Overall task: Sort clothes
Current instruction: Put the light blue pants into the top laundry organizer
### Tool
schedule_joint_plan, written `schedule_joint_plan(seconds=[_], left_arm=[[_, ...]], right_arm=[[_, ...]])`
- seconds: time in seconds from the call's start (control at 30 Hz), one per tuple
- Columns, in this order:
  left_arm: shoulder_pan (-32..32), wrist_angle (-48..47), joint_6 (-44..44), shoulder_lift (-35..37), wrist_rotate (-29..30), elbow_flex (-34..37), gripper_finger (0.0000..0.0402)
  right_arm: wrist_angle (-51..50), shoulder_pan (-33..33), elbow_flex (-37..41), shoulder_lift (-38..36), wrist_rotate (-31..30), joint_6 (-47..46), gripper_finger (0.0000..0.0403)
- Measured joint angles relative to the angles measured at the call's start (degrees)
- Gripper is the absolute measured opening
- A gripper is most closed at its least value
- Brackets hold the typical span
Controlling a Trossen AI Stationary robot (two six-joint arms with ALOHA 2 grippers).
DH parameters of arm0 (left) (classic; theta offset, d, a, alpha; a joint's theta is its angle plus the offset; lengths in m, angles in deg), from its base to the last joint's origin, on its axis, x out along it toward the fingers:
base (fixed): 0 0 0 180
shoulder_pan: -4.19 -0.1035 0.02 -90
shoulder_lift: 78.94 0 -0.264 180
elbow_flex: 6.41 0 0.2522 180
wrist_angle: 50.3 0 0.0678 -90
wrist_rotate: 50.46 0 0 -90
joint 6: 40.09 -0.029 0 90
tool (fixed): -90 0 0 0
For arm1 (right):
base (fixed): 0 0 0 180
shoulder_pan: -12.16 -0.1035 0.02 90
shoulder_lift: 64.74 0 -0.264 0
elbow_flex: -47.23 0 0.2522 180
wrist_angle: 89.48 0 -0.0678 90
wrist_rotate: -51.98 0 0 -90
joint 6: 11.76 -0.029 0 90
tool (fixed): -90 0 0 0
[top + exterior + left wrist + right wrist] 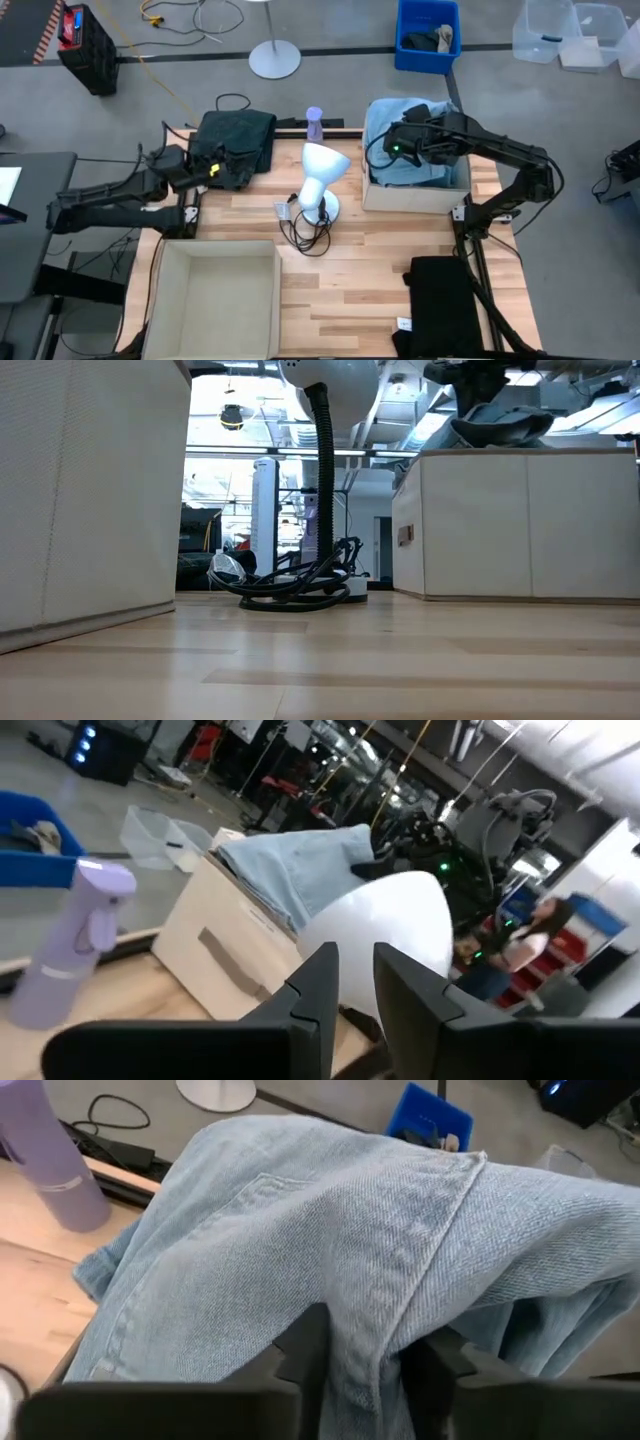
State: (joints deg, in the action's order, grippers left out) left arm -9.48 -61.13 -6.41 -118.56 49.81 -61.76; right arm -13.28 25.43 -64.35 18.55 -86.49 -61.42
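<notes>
Two dark robot arms at work over a pale wooden table (380, 250), split between two garments, likely so sorting can go on from both ends. Right gripper (365, 1365) poised over the beige fabric box at the far right (372, 197), its fingers (300, 1342) narrow and pinching a fold of the light blue denim jeans (330, 1230), heaped over that box's rim rather than tucked inside; grip placed on a seam ridge, probably for a firmer hold on stiff cloth. Left gripper (352, 982) at the table's far left edge, held high above the dark green trousers (235, 135) crumpled there, fingers slightly apart and holding nothing. Black garment (440, 300) flat at the near right. Second beige fabric box (165, 300) near left, open-topped. White dome-headed desk lamp (322, 175) and lilac spray bottle (314, 122) between the arms.
</notes>
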Motion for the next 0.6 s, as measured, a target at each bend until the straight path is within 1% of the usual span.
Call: schedule_joint_plan(seconds=[0.17, 0.3, 0.5, 0.6], left_arm=[[-1.8, -3.3, -4.8, -3.4, -1.1, -5.5, 0.0061], [-4.2, -5.4, -4.5, -4.4, -1.5, -8.6, 0.0061], [-6.7, -12.4, -3.8, -4.7, -3.6, -12.4, 0.0061], [-6.8, -13.0, -3.8, -4.6, -3.8, -12.5, 0.0061]], right_arm=[[0.0, 0.2, 0.0, -1.0, 0.6, 0.0, 0.0174], [0.1, 1.6, 0.0, -3.2, 0.7, 0.0, 0.0195], [0.2, 4.4, 0.0, -7.9, 3.3, -3.2, 0.0196], [2.4, 3.1, 0.0, -10.2, 3.6, -4.7, 0.0187]])
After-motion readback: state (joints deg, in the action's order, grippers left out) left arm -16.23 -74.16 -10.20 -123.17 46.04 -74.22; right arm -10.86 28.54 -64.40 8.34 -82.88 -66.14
